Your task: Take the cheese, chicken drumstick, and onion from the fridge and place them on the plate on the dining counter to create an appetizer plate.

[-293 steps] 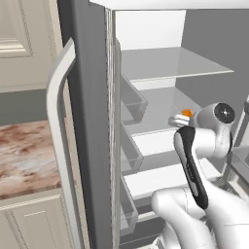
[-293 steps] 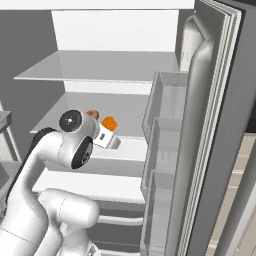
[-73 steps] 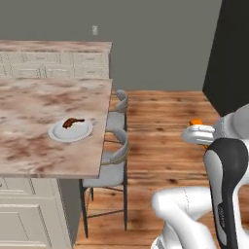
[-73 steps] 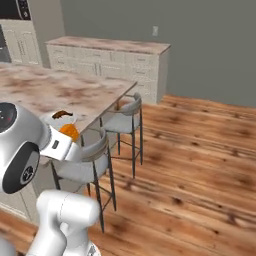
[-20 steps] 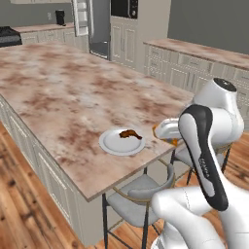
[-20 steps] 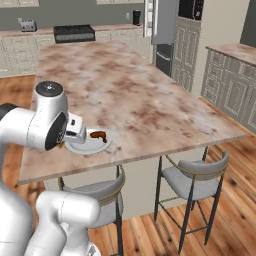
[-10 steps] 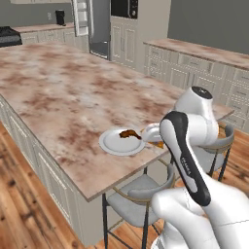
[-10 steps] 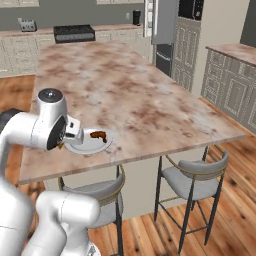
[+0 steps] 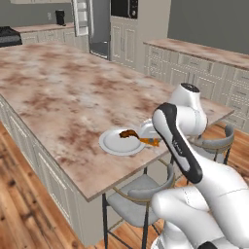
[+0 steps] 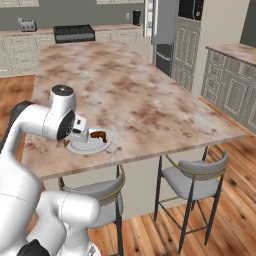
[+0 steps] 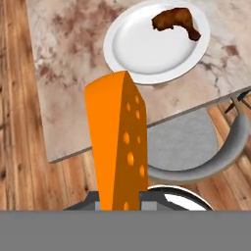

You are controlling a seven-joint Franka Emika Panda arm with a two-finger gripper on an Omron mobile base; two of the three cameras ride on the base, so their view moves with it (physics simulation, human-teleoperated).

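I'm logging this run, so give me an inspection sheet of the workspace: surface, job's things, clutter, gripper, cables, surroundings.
Surface: marbled counter, plate near its stool-side edge.
Job's things: drumstick lies on the plate; cheese held off the plate, near the counter edge; onion not seen; fridge at the far end of the room.
Clutter: nothing seen.
Gripper: gripper shut on the cheese.
Cables: nothing seen.
Surroundings: grey stools under the overhang, wood floor, stove, cream cabinets.
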